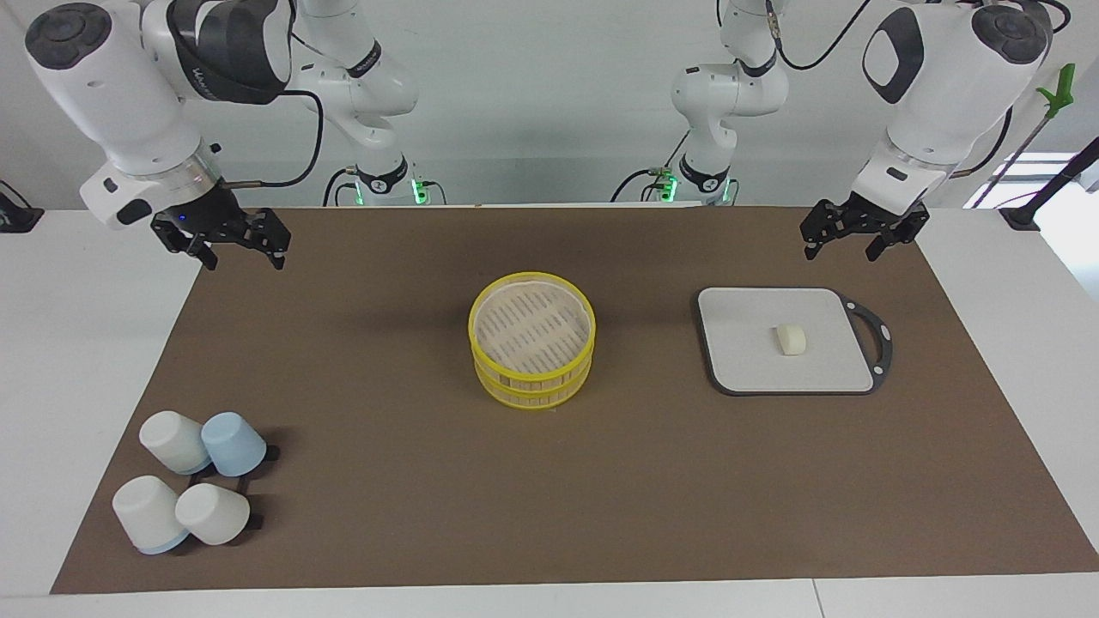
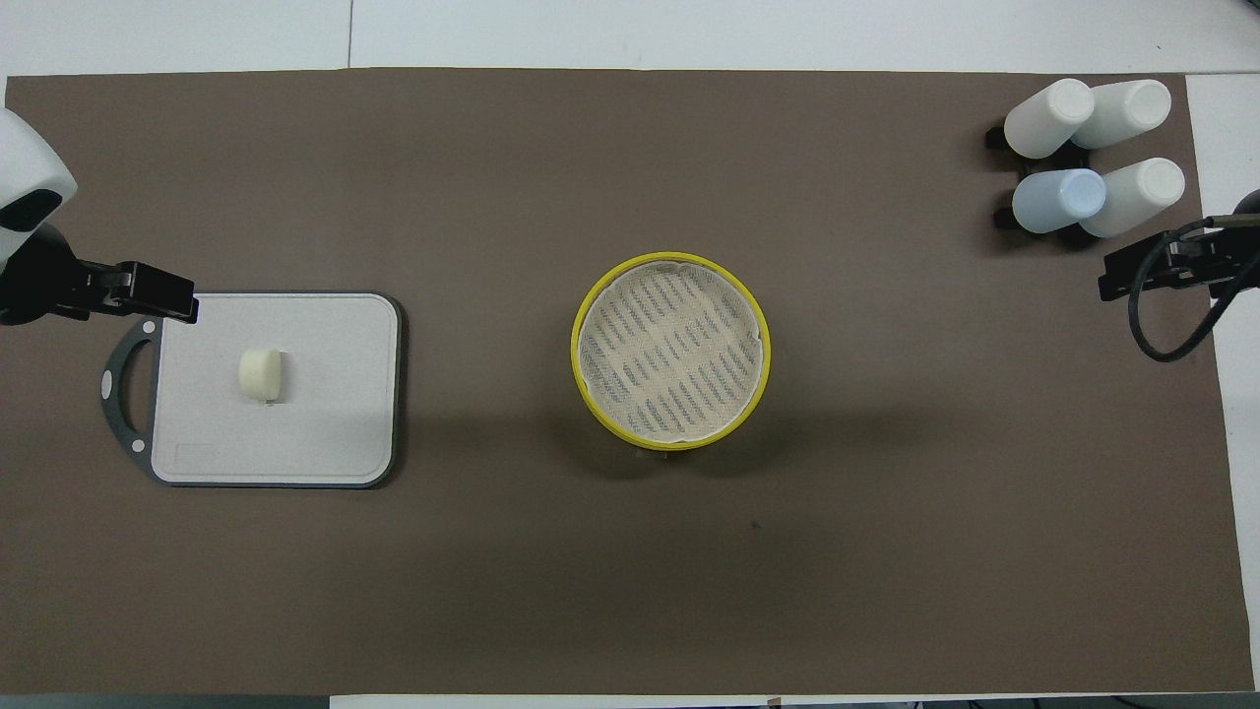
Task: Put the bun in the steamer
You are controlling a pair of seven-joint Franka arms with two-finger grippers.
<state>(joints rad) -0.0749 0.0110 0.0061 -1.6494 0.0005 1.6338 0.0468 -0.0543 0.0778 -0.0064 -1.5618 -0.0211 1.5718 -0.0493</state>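
Observation:
The bun is a small cream-white lump lying on the flat grey board toward the left arm's end of the table; it also shows in the overhead view. The steamer, two stacked yellow-rimmed tiers, stands empty at the middle of the brown mat. My left gripper is open and empty, raised over the mat by the board's handle corner. My right gripper is open and empty, raised over the mat's edge at the right arm's end.
Several white and pale blue cups lie on black stands at the right arm's end, farther from the robots than the steamer; they also show in the overhead view. The board has a dark handle loop.

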